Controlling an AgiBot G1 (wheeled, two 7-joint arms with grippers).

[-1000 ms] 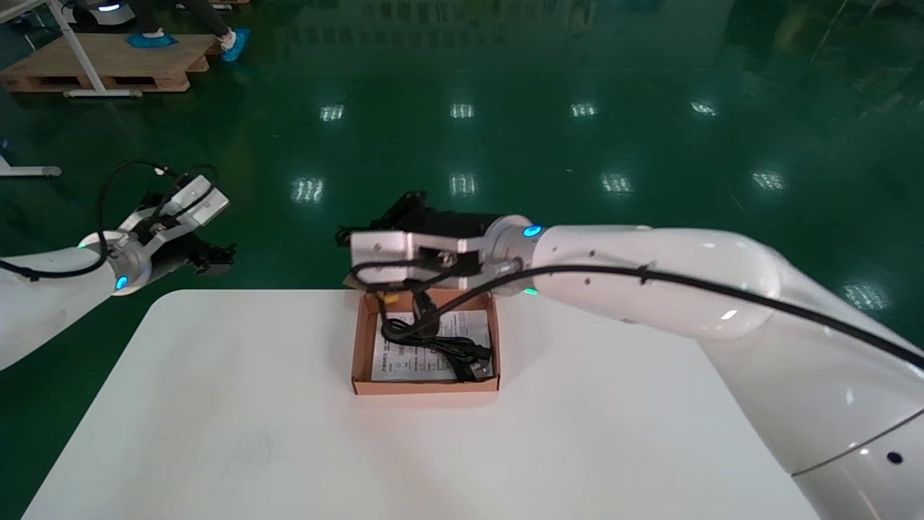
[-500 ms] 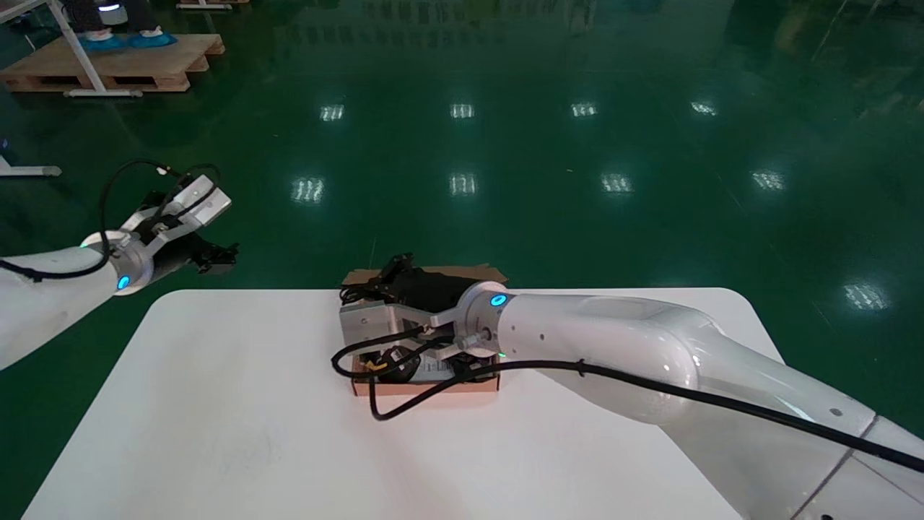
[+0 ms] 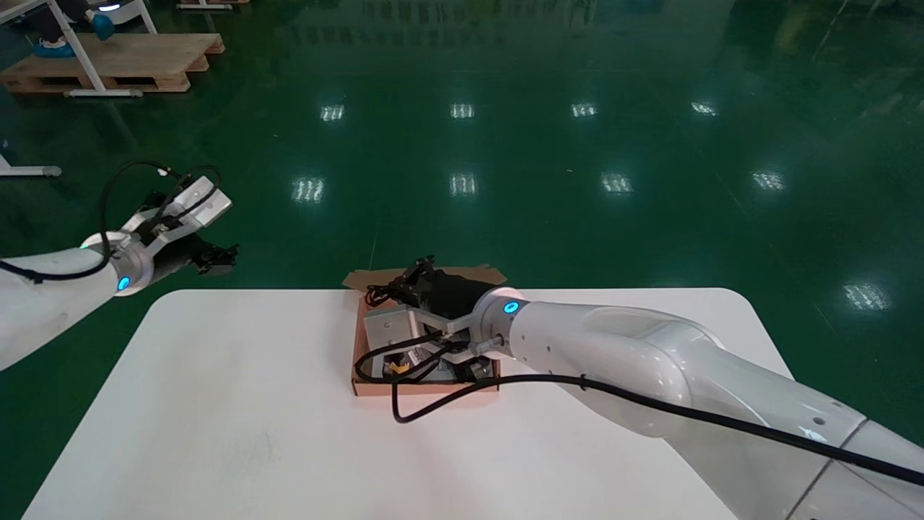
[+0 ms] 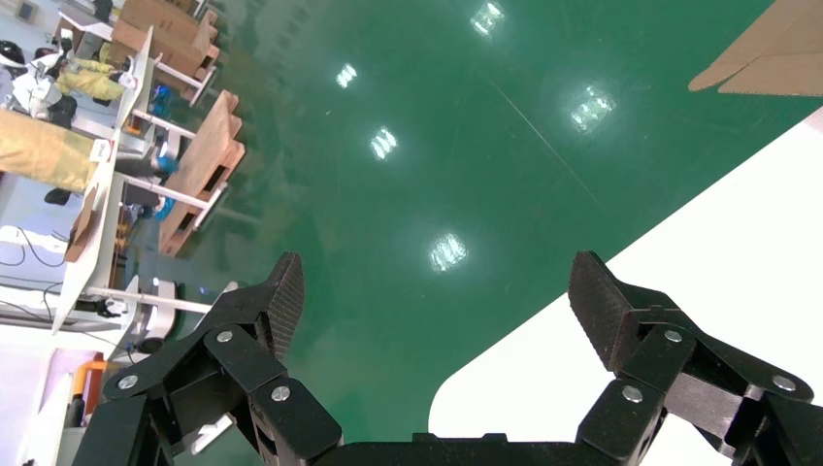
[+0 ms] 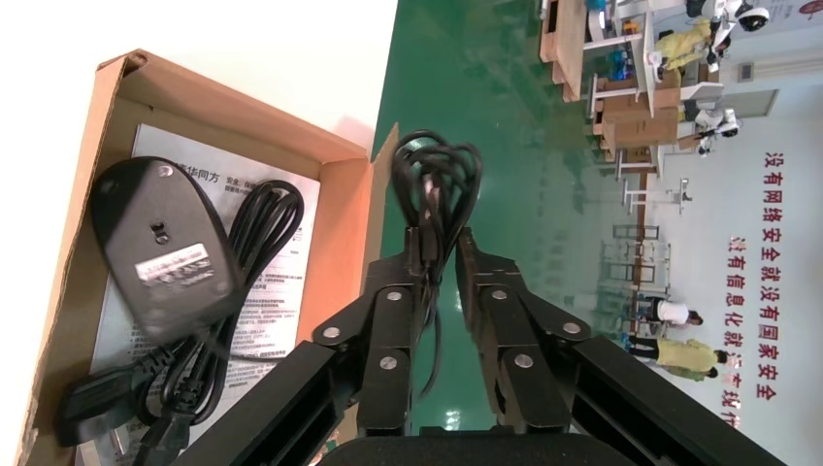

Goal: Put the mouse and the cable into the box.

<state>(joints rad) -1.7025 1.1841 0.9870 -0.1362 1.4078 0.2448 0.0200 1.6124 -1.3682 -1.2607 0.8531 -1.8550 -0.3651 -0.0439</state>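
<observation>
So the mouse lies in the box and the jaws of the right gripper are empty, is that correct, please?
Not quite: the jaws of the right gripper are shut on a coiled cable, as the right wrist view shows. The mouse does lie in the box.

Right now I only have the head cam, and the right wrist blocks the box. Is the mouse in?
Observer: Yes. The mouse lies in the box, underside up, on the leaflet.
Operator: Right gripper holding anything?
Observer: The right gripper is shut on a looped black cable bundle. The loops stick out past the fingertips.
Operator: And the left?
Observer: The left gripper is open and empty, parked over the corner of the table.
</observation>
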